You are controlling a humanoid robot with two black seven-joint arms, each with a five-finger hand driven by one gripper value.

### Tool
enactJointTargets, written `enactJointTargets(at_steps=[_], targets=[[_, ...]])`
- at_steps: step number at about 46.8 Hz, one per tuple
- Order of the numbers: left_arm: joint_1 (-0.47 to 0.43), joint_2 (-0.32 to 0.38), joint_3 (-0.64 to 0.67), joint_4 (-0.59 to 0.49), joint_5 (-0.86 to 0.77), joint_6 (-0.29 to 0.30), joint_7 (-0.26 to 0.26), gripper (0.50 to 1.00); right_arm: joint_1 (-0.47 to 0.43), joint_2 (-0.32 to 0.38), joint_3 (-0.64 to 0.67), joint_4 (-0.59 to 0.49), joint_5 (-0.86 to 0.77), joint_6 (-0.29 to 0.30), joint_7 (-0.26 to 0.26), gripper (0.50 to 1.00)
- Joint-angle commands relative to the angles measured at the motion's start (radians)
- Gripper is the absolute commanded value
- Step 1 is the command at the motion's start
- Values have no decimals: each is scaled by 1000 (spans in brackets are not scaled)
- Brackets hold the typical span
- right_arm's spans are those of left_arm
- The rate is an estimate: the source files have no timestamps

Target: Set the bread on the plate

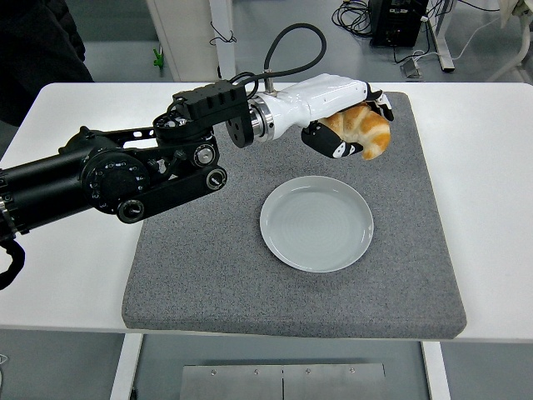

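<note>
While your left robot hand (350, 125) grips the bread (364, 132) at upper right of centre, the plate (316, 222) lies below and slightly left.

One bread (366, 132), one plate (316, 222), one grey mat (208, 267), one hand (346, 121)

The left hand (346, 117) is white with black fingertips, on a black arm (108, 179). The bread (364, 132) is golden brown, streaked paler along its ridges. The plate (316, 223) is pale grey-green (plain, with faint concentric rings). The mat (208, 258) is speckled dark grey, and the surface (67, 275) white.
</note>
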Motion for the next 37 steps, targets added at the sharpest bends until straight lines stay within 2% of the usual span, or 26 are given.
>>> enactJointTargets(at_steps=[1, 11, 16, 31, 37], targets=[[9, -22, 8, 0, 50, 3, 0, 637, 0, 0, 0, 0, 0, 0, 0, 1000], [38, -40, 37, 0, 92, 26, 3, 646, -1, 0, 0, 0, 0, 0, 0, 1000], [46, -62, 69, 7, 92, 57, 5, 651, 1, 0, 0, 0, 0, 0, 0, 1000], [61, -60, 156, 23, 92, 141, 5, 657, 0, 0, 0, 0, 0, 0, 0, 1000], [83, -62, 160, 53, 92, 148, 5, 667, -1, 0, 0, 0, 0, 0, 0, 1000]])
